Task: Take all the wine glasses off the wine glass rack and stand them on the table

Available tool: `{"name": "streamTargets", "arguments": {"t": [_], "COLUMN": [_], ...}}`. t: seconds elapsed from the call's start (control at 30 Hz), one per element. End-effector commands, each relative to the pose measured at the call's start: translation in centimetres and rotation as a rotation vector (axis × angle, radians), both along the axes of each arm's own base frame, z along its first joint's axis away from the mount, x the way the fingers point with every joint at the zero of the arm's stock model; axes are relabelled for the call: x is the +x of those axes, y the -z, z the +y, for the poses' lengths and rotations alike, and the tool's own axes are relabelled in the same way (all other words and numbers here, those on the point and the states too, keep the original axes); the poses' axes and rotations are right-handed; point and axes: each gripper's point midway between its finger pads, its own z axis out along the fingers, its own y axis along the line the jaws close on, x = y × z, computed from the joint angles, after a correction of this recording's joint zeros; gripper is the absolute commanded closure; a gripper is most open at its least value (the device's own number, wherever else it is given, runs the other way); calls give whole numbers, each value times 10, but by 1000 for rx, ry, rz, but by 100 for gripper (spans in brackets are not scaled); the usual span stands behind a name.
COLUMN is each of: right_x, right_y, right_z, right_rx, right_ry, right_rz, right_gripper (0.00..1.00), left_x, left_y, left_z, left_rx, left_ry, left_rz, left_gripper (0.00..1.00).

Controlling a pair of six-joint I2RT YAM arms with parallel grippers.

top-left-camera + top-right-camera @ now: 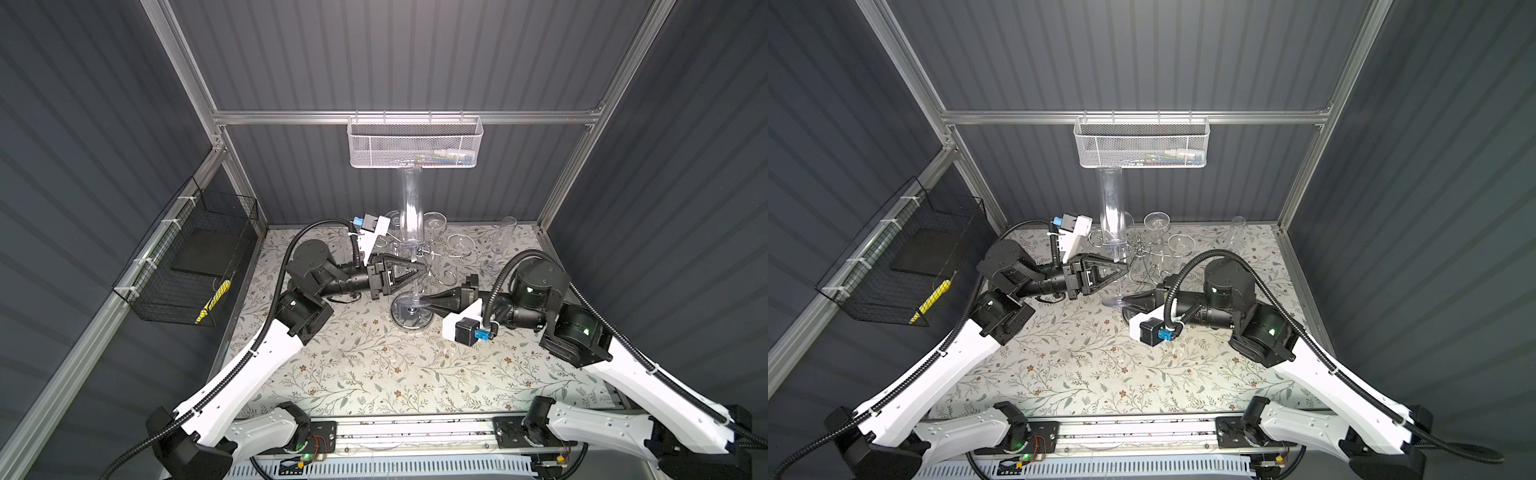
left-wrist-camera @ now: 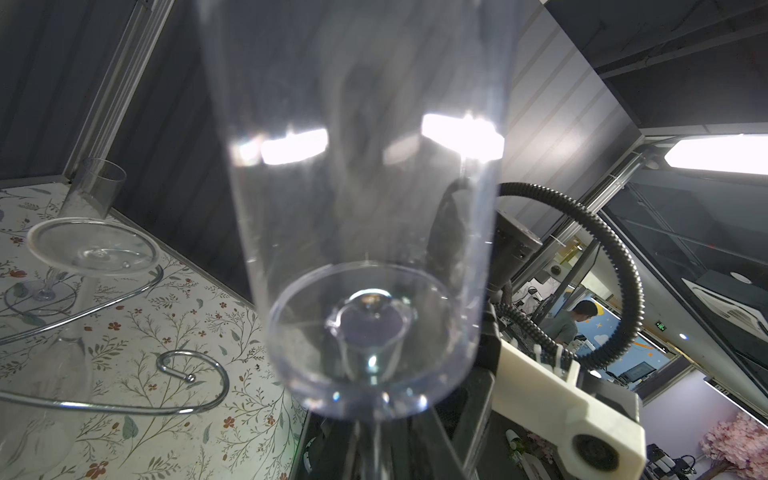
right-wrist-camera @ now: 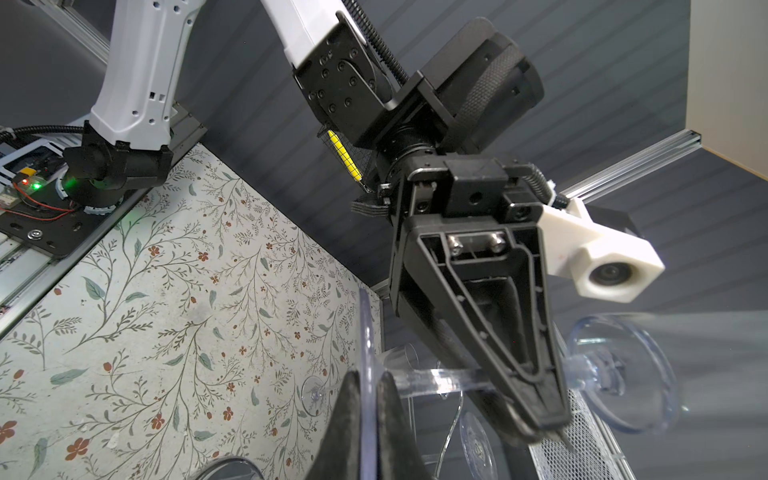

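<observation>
The wine glass (image 1: pixel 409 208) is being clamped at its stem by the left gripper (image 1: pixel 424 270). Its foot is pinched by the closed right gripper (image 1: pixel 422 300).

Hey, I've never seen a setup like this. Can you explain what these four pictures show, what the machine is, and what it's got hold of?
This is a robot with two arms working over a table with a floral top. Two pictures look down from overhead and show almost the same view. The other two come from small cameras on each arm's wrist.

Each arm ends in a pinching tool. The left tool is closing on the stem of a tall clear wine glass, held upright. The right tool pinches the edge of that glass's foot.

Right by it stands the wine glass rack, shiny chrome wire with curled arms. More glasses hang from it upside down. A spare flute stands on the table at the far right. The left wrist picture looks up along the held glass.
</observation>
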Motion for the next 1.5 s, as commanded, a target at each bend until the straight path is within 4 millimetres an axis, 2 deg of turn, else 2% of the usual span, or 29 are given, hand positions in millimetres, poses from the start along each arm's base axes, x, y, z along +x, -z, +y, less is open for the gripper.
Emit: {"name": "streamTargets", "arguments": {"t": [0.0,0.37,0.43,0.47,0.5,0.53,0.7,0.73,0.87,1.03,1.13,1.23,1.47], "right_x": [4,4,4,4,4,5,2,7,3,5,8,22,40], "right_y": [-7,-6,-6,-6,-6,-7,-27,-32,-64,-105,-126,-145,-168], "right_z": [-1,1,1,1,1,1,-4,-8,-22,-43,-56,-70,-72], "right_rx": [9,10,11,14,16,20,148,188,388,608,746,894,976], "right_ry": [28,35,38,42,45,53,70,106,119,154,162,210,253], "right_rz": [-52,-40,-35,-29,-23,-12,26,21,15,104,214,381,628], "right_gripper": [100,99,83,71,52,3,1,1,1,1,1,1,1], "left_x": [0,-1,-1,-1,0,1,8,10,18,25,25,27,33], "left_y": [8,4,4,4,3,2,-4,-4,-2,-4,-4,-1,4], "left_z": [-3,0,0,1,2,2,14,16,27,41,45,49,56], "left_rx": [25,21,23,22,20,18,-3,2,50,94,135,188,287], "left_ry": [5,-11,-18,-23,-31,-42,-161,-185,-293,-403,-433,-454,-503], "left_rz": [-2,-38,-44,-46,-52,-59,-113,-121,-167,-249,-301,-352,-482], "left_gripper": [81,93,95,96,97,97,100,100,100,100,100,100,100]}}
